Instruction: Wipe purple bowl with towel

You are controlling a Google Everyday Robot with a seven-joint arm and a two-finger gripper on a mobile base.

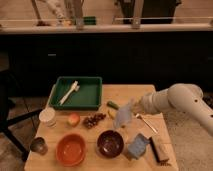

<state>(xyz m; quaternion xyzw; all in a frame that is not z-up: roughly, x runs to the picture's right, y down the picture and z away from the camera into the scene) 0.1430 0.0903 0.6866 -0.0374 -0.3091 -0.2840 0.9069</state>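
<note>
The towel (122,118), thin and floppy, dangles by one edge from the clenched pincer (131,108), just beyond the glossy purple bowl (110,143) at the worktop's (137,93) front edge, which probably skids if pushed.

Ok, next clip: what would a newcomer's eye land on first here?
First, the pale robot arm reaching in from the right, its gripper shut on the towel, which hangs limp over the table, just behind the purple bowl near the front edge. Then the orange bowl left of the purple one, and the green tray at the back left holding a white utensil.
</note>
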